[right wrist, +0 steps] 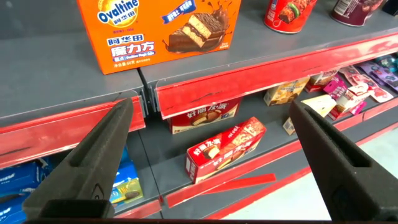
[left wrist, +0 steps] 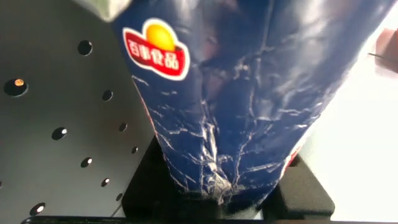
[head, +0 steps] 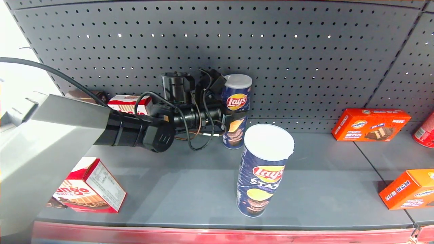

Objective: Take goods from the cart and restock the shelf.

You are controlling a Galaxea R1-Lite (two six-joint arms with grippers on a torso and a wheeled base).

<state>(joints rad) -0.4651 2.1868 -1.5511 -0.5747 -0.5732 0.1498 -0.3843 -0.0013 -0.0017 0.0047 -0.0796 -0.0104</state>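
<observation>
Chip can, pinched in the left hand at the back of the shelf by the pegboard, should be seated flat and upright before release, front can to be avoided on retreat.

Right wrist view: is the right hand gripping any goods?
No, the right hand is open, its two fingers spread wide apart with nothing held between them.
</observation>
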